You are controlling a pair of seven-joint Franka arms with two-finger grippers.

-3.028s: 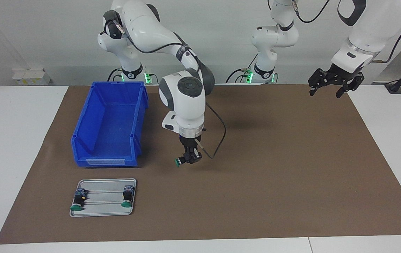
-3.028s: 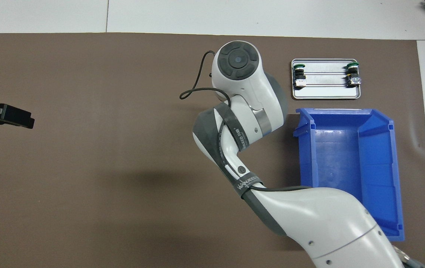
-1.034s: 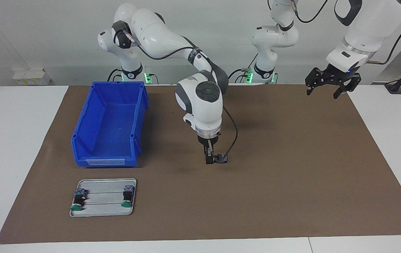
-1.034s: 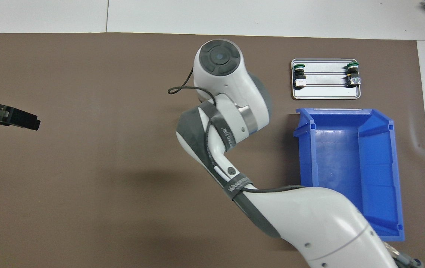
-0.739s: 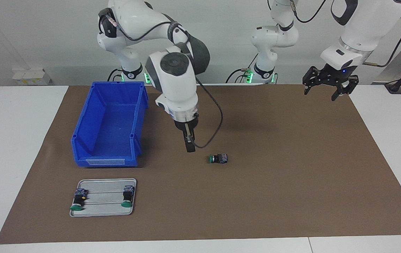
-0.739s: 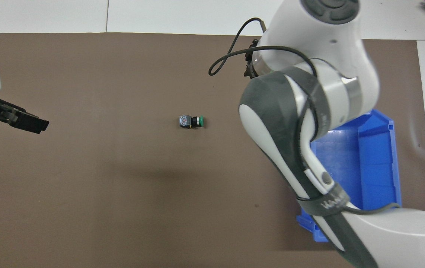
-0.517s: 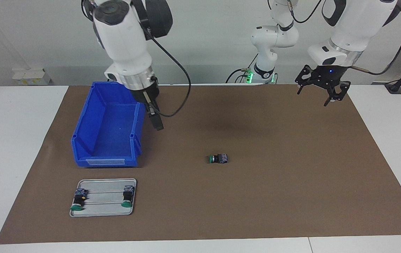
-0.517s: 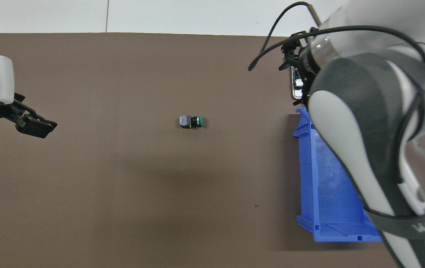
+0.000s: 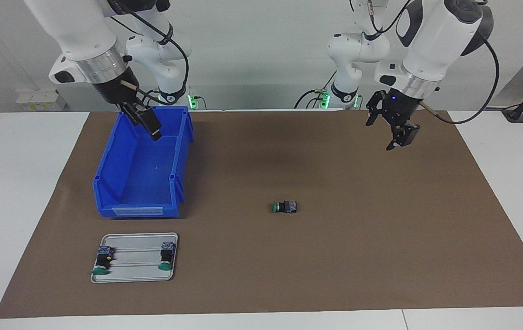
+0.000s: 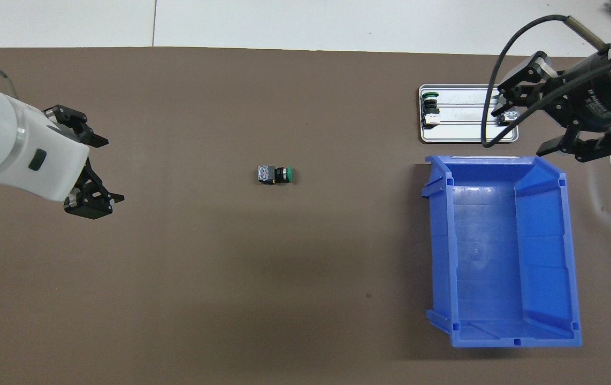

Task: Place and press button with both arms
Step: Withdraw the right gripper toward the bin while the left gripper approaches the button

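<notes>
Left gripper [image 9: 392, 130] up over the brown mat [image 9: 380, 238] toward the left arm's end, jaws spread wide, empty. Right gripper [image 9: 144, 120] raised over the blue bin [image 9: 106, 183], fingers parted, nothing held. Button [image 9: 284, 207] lying on its side mid-mat, untouched. Two more buttons [image 9: 102, 263] on the metal tray [image 9: 138, 270] by the mat's corner.

I count three buttons [image 9: 285, 207], one bin [image 9: 142, 165], one tray [image 9: 135, 268], one mat [image 9: 380, 229], two arms [image 9: 431, 41].
</notes>
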